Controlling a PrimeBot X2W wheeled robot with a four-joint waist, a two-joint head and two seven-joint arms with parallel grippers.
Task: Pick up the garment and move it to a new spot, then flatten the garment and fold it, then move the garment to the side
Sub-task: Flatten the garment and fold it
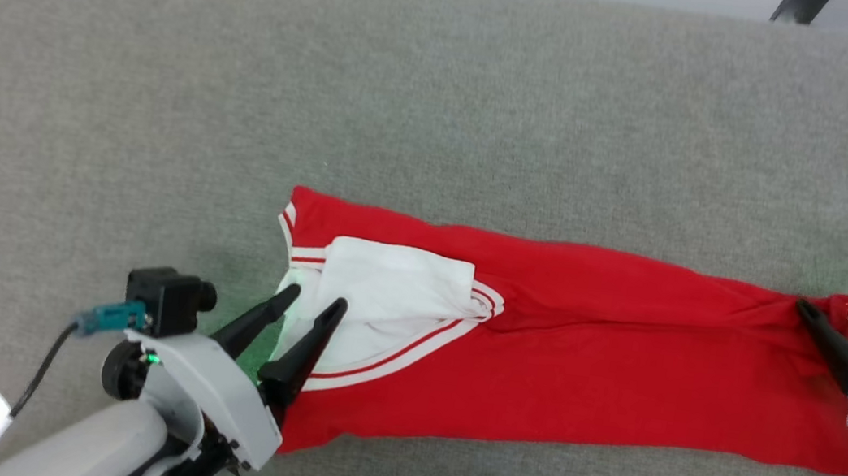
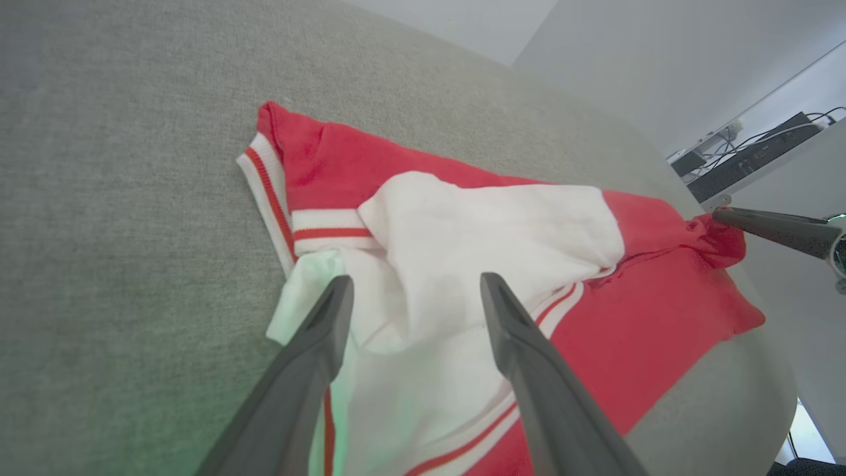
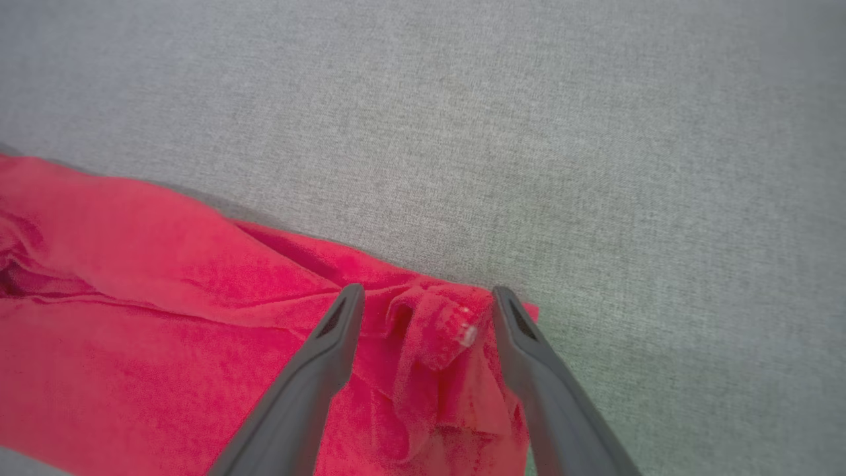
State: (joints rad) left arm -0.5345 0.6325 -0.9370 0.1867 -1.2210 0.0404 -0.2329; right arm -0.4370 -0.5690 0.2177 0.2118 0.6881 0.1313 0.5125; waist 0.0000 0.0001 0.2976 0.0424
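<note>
Between the two claws, head view: red soft-fabric garment (image 1: 621, 362) with white red-striped trim, stretched out on grey woven fabric surface (image 1: 443, 93).
Left claw (image 1: 315, 297): fingers spread, tips over the white folded patch at the garment's left end.
Right claw (image 1: 833, 302): fingers apart, straddling the bunched red corner.
Left wrist view: left claw (image 2: 415, 281) spread above white fabric; red garment (image 2: 661, 317) beyond and right of the tips.
Right wrist view: right claw (image 3: 428, 291) spread, crumpled garment (image 3: 132, 264) corner between the fingers, rest trailing left.
</note>
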